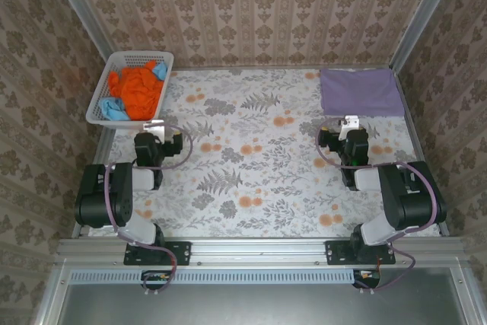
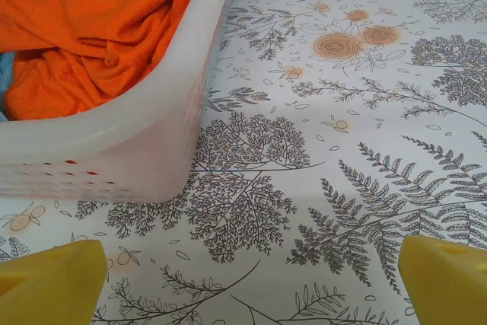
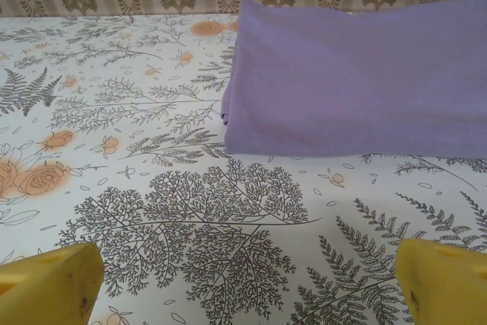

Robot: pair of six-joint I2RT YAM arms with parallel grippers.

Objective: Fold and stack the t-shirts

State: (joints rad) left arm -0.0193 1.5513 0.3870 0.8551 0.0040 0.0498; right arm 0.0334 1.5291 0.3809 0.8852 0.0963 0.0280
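We are looking at the left gripper hovering over the floral worktop with its yellow fingers spread wide, pinching nothing. From the top camera, the white lattice basket is sitting at the worktop's 11 o'clock corner, just beyond this gripper at its 11 o'clock, close to it but not touching. The orange t-shirt is lying crumpled inside the basket, filling most of it, and the light blue t-shirt is peeking out beside and under it. In the left wrist view, the basket's near corner is standing at 10 o'clock from the gripper. The right gripper is likewise hanging wide open with its fingertips far apart and nothing between them. The lavender t-shirt is lying folded flat at the worktop's 1 o'clock corner, directly ahead of this gripper at about 12 to 1 o'clock, near it yet apart, with bare worktop showing between them.
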